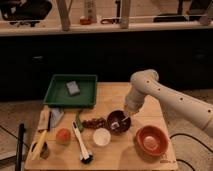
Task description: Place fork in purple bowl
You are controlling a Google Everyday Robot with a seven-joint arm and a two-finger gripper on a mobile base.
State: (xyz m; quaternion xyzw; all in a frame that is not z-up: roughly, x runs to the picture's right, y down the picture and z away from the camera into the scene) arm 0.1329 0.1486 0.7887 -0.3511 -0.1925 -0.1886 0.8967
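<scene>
Hanging over the purple bowl [119, 121] at mid-tabletop [112, 92]: the pincer [124, 116], reaching down into it. Lying inside the bowl, leaning on its rim: the silvery fork [118, 123]. Sitting just beside: the orange-red bowl [151, 140] and white cup [102, 136].

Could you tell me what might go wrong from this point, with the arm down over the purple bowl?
The gripper sits low at the purple bowl, so lifting away carelessly could tip or drag the bowl.

The fork seems to lie in the bowl, partly against the rim; it might slide out if the bowl is bumped.

The white cup and orange-red bowl stand close by, so a sideways swing could knock them.
</scene>
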